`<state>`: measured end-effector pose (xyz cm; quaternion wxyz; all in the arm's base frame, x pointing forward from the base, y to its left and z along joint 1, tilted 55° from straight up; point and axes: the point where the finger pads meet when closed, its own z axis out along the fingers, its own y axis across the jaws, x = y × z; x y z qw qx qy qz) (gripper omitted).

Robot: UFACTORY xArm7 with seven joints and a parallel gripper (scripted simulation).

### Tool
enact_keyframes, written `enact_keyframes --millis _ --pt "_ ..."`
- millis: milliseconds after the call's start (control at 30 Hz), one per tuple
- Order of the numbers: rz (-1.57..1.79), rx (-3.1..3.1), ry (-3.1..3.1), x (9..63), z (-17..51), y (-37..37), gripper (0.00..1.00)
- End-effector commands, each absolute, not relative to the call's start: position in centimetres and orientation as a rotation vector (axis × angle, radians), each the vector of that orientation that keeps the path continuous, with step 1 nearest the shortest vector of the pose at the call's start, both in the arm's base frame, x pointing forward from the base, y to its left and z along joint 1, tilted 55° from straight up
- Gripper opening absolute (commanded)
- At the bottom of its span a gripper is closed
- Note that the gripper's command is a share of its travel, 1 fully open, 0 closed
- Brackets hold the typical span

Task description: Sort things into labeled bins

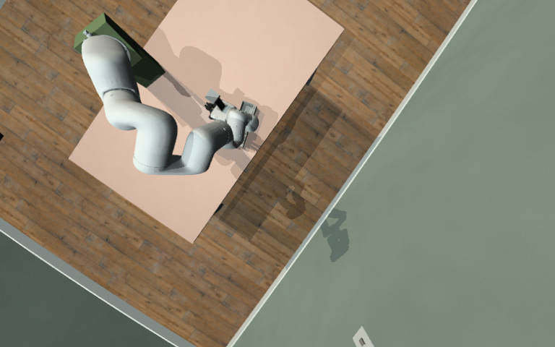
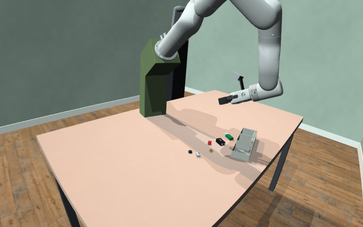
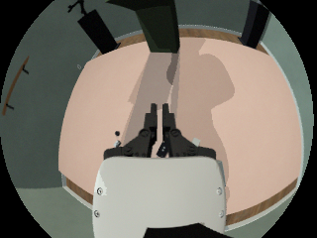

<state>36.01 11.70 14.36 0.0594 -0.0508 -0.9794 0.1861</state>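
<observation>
Fingers [image 2: 225,100] of the grey xArm gripper are clenched nearly together with nothing between them, held level and high above the far side of the pale peach tabletop [image 2: 121,168], well apart from every item.

Items, all lying on the tabletop near its right edge:
- grey three-compartment bin block [image 2: 244,144], labels too small to read
- green-and-white small block [image 2: 228,136], just beside the bin block
- black box-shaped piece with pale dots [image 2: 220,141], next to the green one
- red small cube [image 2: 209,143]
- olive ring-shaped piece [image 2: 211,150]
- black small round piece [image 2: 190,152]
- pale grey tiny block [image 2: 197,154]

None sits in a bin that I can see; sorting looks unstarted. In the top view the arm hides most of them.

Handling judgement: all appear small, rigid and light, likely to skid or tip if nudged by a closing finger. Blocks: grip across the short flat sides, from above. Ring and round piece: pinch across the outer diameter, centred, since curved edges may squirt out. Fingers must be spread before any descent. The bin block also looks light; avoid bumping it when dropping pieces in.
</observation>
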Motion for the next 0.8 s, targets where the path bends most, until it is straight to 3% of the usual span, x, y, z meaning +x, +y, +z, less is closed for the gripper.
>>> enact_keyframes --millis 0,767 --pt "0.514 -0.357 -3.039 36.3 14.3 12.2 0.07" --pt "0.087 -1.463 -3.018 37.7 15.2 13.7 0.07"
